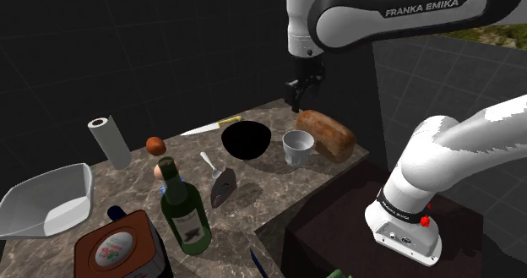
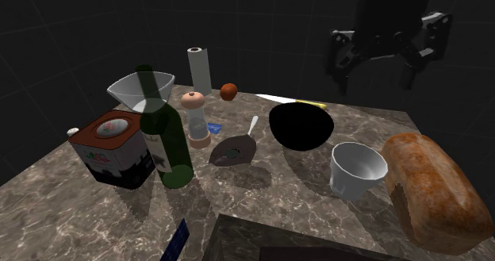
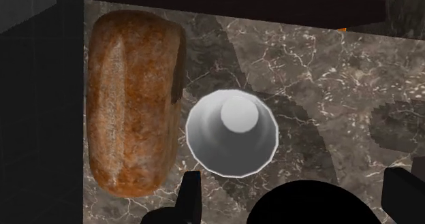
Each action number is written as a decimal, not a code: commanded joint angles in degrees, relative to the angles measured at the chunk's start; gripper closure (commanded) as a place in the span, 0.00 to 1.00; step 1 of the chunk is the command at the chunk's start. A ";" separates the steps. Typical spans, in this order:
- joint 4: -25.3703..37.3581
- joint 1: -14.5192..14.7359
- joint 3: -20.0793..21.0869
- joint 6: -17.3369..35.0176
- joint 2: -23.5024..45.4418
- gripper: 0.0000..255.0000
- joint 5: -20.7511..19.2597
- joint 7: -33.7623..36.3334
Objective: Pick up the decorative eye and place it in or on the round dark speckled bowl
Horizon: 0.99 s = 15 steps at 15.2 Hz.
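The decorative eye [image 1: 155,144] is a flat, dark grey eye-shaped piece on the marble table, near the spoon; it lies in the middle of the table [image 2: 229,91] in the second exterior view. The round bowl [image 1: 246,139] looks plain black and stands mid-table [image 2: 301,126], apart from the eye. My gripper [image 1: 302,95] hangs open high above the table, over the white cup and the bowl's near rim [image 3: 313,205]. Its fingers [image 3: 191,195] stand wide apart with nothing between them. In the second exterior view the gripper [image 2: 379,75] is at the upper right.
A brown bread loaf [image 1: 325,133] and a white cup [image 1: 298,146] sit beside the bowl. A spoon [image 1: 221,183], green bottle [image 1: 182,209], square tin [image 1: 118,249], shaker [image 2: 195,117], paper towel roll [image 1: 110,141], white basin [image 1: 46,202] and knife [image 2: 285,100] crowd the rest.
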 commanded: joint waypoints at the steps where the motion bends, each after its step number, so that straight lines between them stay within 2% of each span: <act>1: 0.63 0.07 3.21 1.40 2.56 0.00 0.90 4.52; 5: 2.36 -0.54 9.28 4.89 9.09 0.00 1.35 13.06; 9: 5.56 -1.82 15.34 7.99 17.25 0.00 -0.06 22.24; 12: 8.92 -2.94 19.66 9.77 24.54 0.00 -2.83 29.81; 15: 13.14 -3.62 23.36 10.73 32.96 0.00 -7.31 38.10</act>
